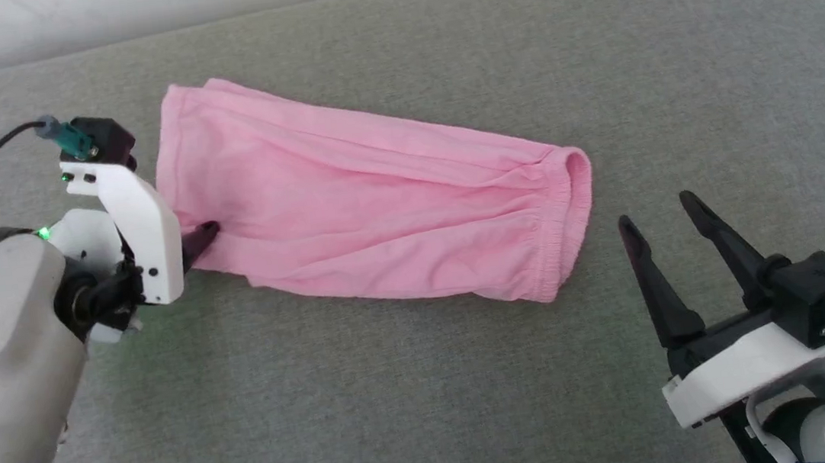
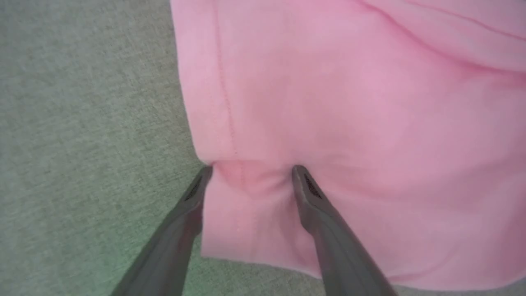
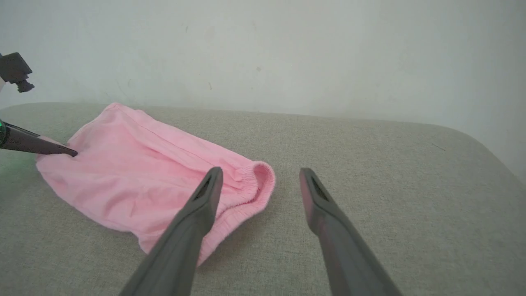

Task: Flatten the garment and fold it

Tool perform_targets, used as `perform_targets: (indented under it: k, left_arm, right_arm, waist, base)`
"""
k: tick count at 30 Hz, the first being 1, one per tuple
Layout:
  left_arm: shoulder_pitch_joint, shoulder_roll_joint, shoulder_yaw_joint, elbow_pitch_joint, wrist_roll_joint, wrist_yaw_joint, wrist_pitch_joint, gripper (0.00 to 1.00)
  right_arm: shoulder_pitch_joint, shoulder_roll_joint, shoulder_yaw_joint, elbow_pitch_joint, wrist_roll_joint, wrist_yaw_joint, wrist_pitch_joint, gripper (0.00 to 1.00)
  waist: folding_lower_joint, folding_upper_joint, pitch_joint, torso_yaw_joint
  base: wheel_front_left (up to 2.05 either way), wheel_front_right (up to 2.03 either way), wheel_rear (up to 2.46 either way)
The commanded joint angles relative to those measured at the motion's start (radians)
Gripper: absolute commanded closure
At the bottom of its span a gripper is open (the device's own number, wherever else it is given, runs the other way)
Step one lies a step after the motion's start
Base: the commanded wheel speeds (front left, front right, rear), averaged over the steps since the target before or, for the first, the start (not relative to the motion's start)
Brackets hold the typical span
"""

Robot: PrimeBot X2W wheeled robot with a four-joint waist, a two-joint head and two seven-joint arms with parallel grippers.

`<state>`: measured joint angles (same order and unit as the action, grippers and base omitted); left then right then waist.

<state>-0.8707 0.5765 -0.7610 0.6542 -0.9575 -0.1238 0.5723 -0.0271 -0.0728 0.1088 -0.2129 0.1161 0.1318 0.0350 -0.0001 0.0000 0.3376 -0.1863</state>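
A light pink pair of thin knit shorts (image 1: 380,212) lies on a grey-green, fabric-covered worktop (image 1: 401,417). It is folded into one long, narrow band. The band runs aslant, its hem end toward the worktop's far left and its gathered elastic waistband (image 1: 572,222) toward the near right. It sits nearer the far edge than the near one, and soft creases run along its length. At the waistband end the cloth curls over into a small open loop.

The left gripper (image 1: 199,242) reaches in from the worktop's left side and meets the hem end of the shorts. Its two long dark fingers stand spread apart and grip nothing. In the left wrist view one fingertip (image 2: 205,174) rests right at the side edge of the cloth. The other (image 2: 300,174) presses on the pink fabric itself, and a shallow pucker lies between them. A stitched hem line (image 2: 224,82) runs up the cloth just beyond the tips.

The right gripper (image 1: 654,212) hangs over bare worktop toward the near right. It is near the waistband end but apart from it, its fingers wide open and empty.

A pale wall (image 3: 287,53) rises behind the worktop's far edge.
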Motion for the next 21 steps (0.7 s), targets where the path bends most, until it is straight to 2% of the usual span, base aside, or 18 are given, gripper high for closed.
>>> perform_targets:
  k: [1, 2, 3, 4, 5, 9, 16, 21]
  left_arm:
    - [0.056, -0.022, -0.047, 0.016, -0.005, -0.007, 0.04, 0.0]
    - [0.056, -0.015, -0.065, 0.01, 0.002, -0.007, 0.052, 0.13]
    - [0.057, -0.009, -0.082, 0.006, 0.011, -0.007, 0.059, 0.55]
    - [0.063, -0.009, -0.094, 0.0, 0.011, -0.007, 0.067, 0.59]
    - [0.069, -0.012, -0.099, -0.01, 0.004, -0.007, 0.063, 1.0]
    - [0.073, -0.006, -0.105, -0.023, 0.012, -0.007, 0.002, 1.0]
    - [0.056, -0.008, -0.058, -0.012, 0.023, 0.0, -0.154, 1.0]
    - [0.058, -0.022, -0.037, -0.044, 0.002, -0.001, -0.199, 1.0]
  right_arm:
    - [0.013, 0.004, -0.002, -0.004, 0.006, -0.001, 0.004, 0.0]
    - [0.015, 0.004, -0.003, -0.005, 0.006, -0.001, 0.011, 0.0]
    - [0.017, 0.005, -0.004, -0.008, 0.006, -0.001, 0.015, 0.0]
    - [0.018, 0.005, -0.002, -0.007, 0.009, -0.001, 0.021, 0.0]
    - [0.018, 0.004, -0.001, -0.008, 0.012, -0.001, 0.03, 0.0]
    - [0.008, -0.012, 0.02, 0.003, 0.034, -0.001, 0.091, 0.0]
    - [-0.04, -0.035, 0.039, 0.062, 0.134, -0.001, 0.308, 0.0]
    - [-0.106, -0.031, 0.055, 0.141, 0.185, -0.001, 0.421, 0.0]
  waist:
    - [0.0001, 0.0, 0.007, -0.01]
    - [0.0001, 0.0, 0.007, -0.011]
    - [0.0001, 0.0, 0.008, -0.012]
    - [0.0001, 0.0, 0.006, -0.011]
    - [0.0001, 0.0, 0.005, -0.011]
    - [0.0001, 0.0, 0.001, 0.0]
    - [0.0001, 0.0, -0.005, 0.027]
    - [0.0001, 0.0, -0.009, 0.054]
  base:
    - [0.0, 0.0, 0.0]
    - [0.0, 0.0, 0.0]
    - [0.0, 0.0, 0.0]
    - [0.0, 0.0, 0.0]
    - [0.0, 0.0, 0.0]
    - [0.0, 0.0, 0.0]
    - [0.0, 0.0, 0.0]
    - [0.0, 0.0, 0.0]
